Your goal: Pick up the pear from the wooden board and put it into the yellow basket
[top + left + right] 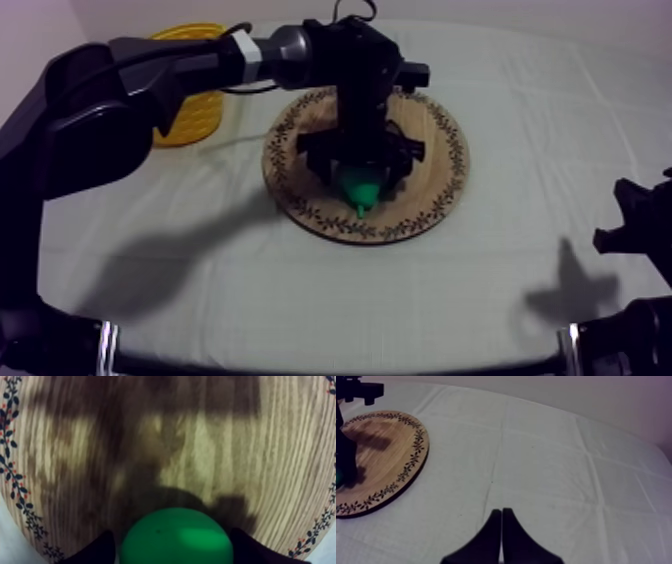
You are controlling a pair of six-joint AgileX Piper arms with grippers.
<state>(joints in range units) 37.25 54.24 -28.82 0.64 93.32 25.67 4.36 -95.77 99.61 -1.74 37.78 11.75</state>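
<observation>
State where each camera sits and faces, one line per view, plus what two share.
Top view: above the table, slanting down on the wooden board and yellow basket; left arm, right arm show.
Left wrist view: on the left arm, facing down at the board; left gripper closing around the pear.
Right wrist view: low over the table, facing across it; right gripper shut.
Shared: all see the board.

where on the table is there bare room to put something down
Bare cloth in front of the wooden board, and the wide stretch between the board and the right claw. Crowded: the board's middle, where the left claw is closing around the pear, and the gap toward the yellow basket, under the left arm.
</observation>
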